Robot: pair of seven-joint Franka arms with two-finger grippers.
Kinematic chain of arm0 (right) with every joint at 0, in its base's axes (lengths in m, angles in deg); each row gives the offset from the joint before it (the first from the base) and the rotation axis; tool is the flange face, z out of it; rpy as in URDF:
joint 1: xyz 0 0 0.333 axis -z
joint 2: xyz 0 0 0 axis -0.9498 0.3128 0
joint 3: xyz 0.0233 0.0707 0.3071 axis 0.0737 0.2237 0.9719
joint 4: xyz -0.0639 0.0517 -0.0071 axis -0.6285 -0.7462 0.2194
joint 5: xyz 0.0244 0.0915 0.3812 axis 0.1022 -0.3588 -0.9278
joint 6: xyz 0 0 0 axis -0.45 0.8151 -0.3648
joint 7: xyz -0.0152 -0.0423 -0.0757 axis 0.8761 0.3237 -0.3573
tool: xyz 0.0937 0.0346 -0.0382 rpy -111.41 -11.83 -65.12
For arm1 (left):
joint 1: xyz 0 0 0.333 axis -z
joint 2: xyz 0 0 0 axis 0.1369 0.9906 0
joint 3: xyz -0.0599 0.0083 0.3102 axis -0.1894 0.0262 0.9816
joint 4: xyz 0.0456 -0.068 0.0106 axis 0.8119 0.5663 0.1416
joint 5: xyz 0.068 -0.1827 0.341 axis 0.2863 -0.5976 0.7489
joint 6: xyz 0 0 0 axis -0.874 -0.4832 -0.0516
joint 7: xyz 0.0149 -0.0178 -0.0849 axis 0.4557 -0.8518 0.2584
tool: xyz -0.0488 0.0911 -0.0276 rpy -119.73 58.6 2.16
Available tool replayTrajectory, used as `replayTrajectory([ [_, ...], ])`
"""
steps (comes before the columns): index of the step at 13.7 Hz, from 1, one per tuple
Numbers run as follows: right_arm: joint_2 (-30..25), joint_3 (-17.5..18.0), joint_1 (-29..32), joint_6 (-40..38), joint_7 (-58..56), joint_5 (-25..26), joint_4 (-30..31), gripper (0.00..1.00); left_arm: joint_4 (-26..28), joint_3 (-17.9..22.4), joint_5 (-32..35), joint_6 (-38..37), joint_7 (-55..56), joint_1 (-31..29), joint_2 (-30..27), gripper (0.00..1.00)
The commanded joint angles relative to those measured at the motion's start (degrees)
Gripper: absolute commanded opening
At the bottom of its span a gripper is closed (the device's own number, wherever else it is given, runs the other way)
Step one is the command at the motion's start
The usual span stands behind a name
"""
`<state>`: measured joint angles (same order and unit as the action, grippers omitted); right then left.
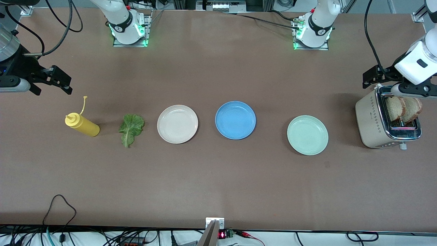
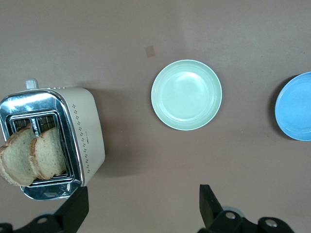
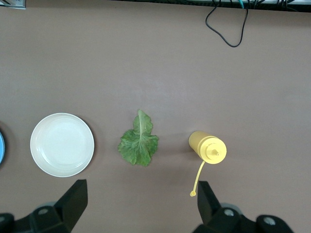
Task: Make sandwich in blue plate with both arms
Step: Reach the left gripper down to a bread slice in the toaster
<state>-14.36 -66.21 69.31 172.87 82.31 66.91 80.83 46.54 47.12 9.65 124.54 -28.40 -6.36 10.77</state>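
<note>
The blue plate (image 1: 235, 120) lies bare in the middle of the row, between a white plate (image 1: 177, 123) and a green plate (image 1: 307, 135) — nothing of the sandwich is on it yet.

The makings sit at the two ends of the table. Two bread slices (image 1: 404, 108) stand upright in the slots of a toaster (image 1: 370, 126) at the left arm's end, their upper halves poking out side by side, nearly touching. Bread is likely light, soft and crumbly; a hard pinch would dent or tear it, so the best hold is probably across the flat faces of one slice near its exposed top crust, lifting straight up so it clears the slot and its neighbour.

The lettuce (image 1: 130, 129) lies flat on the table between the white plate and a yellow bottle (image 1: 82, 124) toward the right arm's end. It looks limp, thin and easily bruised — the pale rib down its middle is probably the firmest place to pinch, and lying flat it leaves little edge to get under.

The left gripper (image 1: 372, 80) hangs over the toaster's upper edge, fingers (image 2: 208, 204) spread wide, holding nothing. The right gripper (image 1: 59, 81) hovers over bare table near the bottle, fingers (image 3: 206, 204) likewise spread and empty.
</note>
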Motion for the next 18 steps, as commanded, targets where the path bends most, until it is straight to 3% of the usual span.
replayTrajectory([
  [1, 0.0, 0.2, 0.4, -0.3, -0.2, -0.1, -0.7, 1.00, -1.4, 0.3, -0.7, -0.2, 0.0, 0.1, 0.7, 1.00],
  [13, 0.0, 0.2, 0.6, -0.3, -0.2, -0.1, -0.6, 1.00, -1.5, 0.4, -0.7, -2.4, 0.7, -0.2, 2.6, 1.00],
  [16, 0.0, 0.2, 0.6, -0.3, -0.2, -0.1, -0.4, 1.00, -1.8, 0.5, 0.5, -6.3, -2.1, -3.6, 5.9, 1.00],
  [18, 0.0, 0.2, 0.6, -0.3, -0.2, -0.1, -0.3, 1.00, -1.8, 0.4, 3.7, -3.9, -6.8, -7.6, 7.7, 1.00],
])
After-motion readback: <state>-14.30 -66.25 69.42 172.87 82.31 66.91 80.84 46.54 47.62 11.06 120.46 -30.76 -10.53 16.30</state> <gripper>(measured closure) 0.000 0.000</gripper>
